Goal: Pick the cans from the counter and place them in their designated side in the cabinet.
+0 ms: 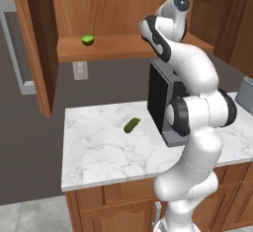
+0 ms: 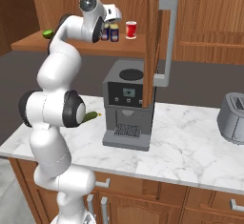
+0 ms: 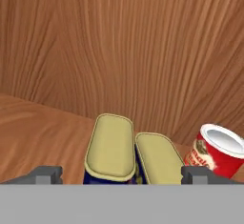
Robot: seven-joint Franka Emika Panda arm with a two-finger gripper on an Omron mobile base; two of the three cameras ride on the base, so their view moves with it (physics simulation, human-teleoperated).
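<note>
While the arm reaches up into the cabinet [image 2: 200,23], the gripper [image 3: 116,175] stands spread wide over the shelf, its two dark fingertips [image 3: 47,174] well apart and pinching nothing. Seen from the hand, the two cans [image 3: 110,147] sit side by side on the plank shelf between those tips, their yellow tops touching or very nearly so, dark blue sides just showing at the bottom. At about 3 o'clock of the pair stands the red-and-white can [image 3: 217,150], just beside the nearer one and apart from it. From the right base view the blue cans appear at 6 o'clock of the hand, with the red one further along the shelf. A green lime [image 1: 87,40] lies at the far end of the shelf, well apart from the cans. Down on the counter [image 1: 99,152], a green pickle [image 1: 131,125] lies at 9 o'clock of the coffee machine [image 2: 126,106], and a toaster [image 2: 232,118] sits towards 3 o'clock
</note>
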